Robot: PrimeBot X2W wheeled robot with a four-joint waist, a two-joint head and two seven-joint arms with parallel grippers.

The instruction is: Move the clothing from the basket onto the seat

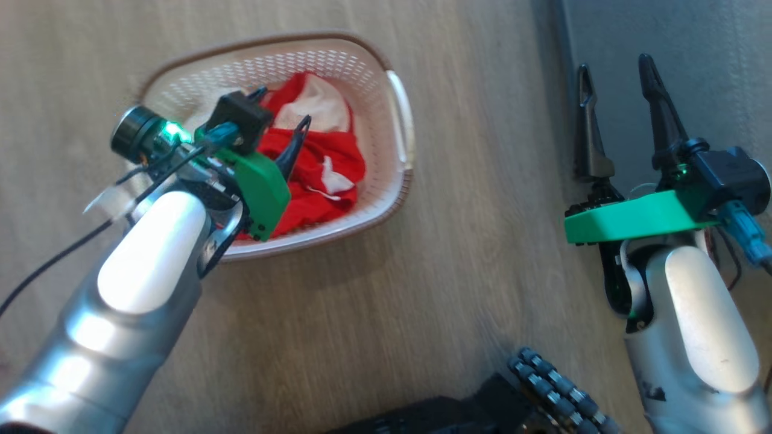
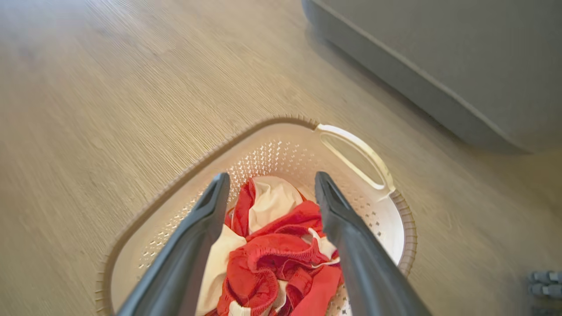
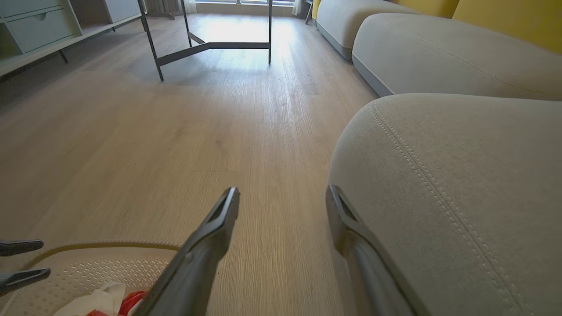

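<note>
The basket [image 1: 386,181] is cream plastic, perforated and faintly glossy, with a brown rim moulded in a woven-look texture. The clothing [image 1: 325,157] is soft, crumpled cloth — red with white panels. The floor [image 1: 482,253] looks like pale wood, matt and finely grained. The seat [image 3: 461,197] is grey woven fabric with pale stitching. The left gripper [image 2: 272,175] has dark, smooth, matt fingers [image 2: 184,263] — the left forearm [image 1: 145,259] wears a glossy white shell.
</note>
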